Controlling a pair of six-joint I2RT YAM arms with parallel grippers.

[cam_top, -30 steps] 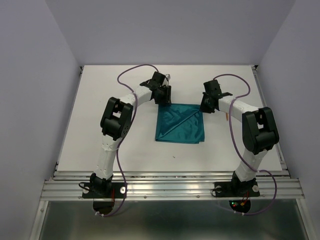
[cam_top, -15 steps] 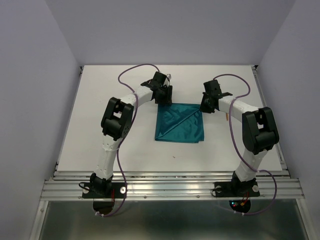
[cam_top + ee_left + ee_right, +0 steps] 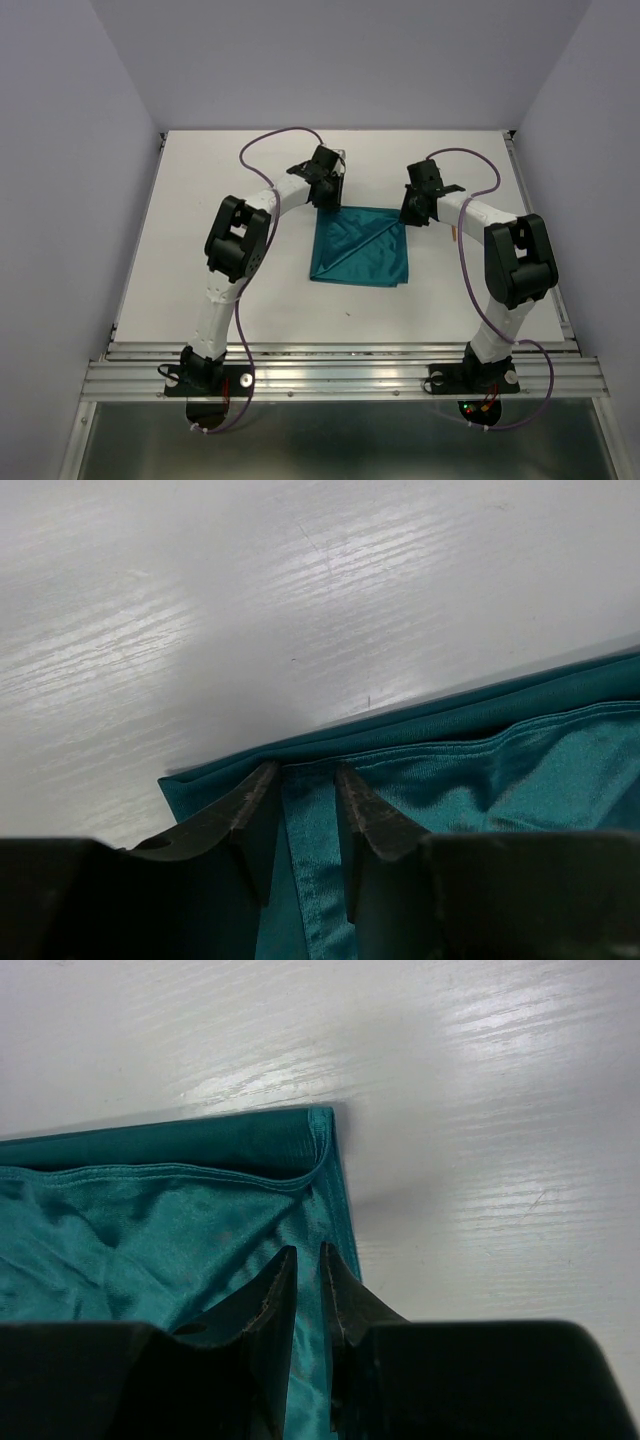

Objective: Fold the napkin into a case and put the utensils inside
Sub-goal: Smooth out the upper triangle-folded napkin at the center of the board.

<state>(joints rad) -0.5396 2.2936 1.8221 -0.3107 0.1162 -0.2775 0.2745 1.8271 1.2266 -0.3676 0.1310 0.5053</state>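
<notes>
White table top (image 3: pixel 200 250), flat and matte from above, glossy with fine wood-grain streaks up close. Pale lavender walls on three sides.

Teal napkin (image 3: pixel 360 248) near the middle of the table, slightly towards the near side, flat, roughly square. Thin satiny cloth with a soft sheen and small ripples. One diagonal crease from the far right corner towards the near left. Stitched hem along the far edge, with a second layer showing just beneath it in both wrist views.

Two white-sleeved arms with black joints, bent inward from either side, looping purple cables (image 3: pixel 270 140) behind. One arm at each far corner of the napkin.

Left gripper (image 3: pixel 303 780) at the far left corner, dark wedge-shaped fingers partly spread. Tips down on the cloth just inside the hem, a strip of teal plain between them, nothing clamped.

Right gripper (image 3: pixel 305 1252) at the far right corner, fingers almost together with only a thin slot left, teal cloth showing in it. Pinching the cloth or merely resting on it: cannot tell.

Thin orange sliver (image 3: pixel 456 234) on the table beside the right forearm, apart from the napkin, too small to name.
</notes>
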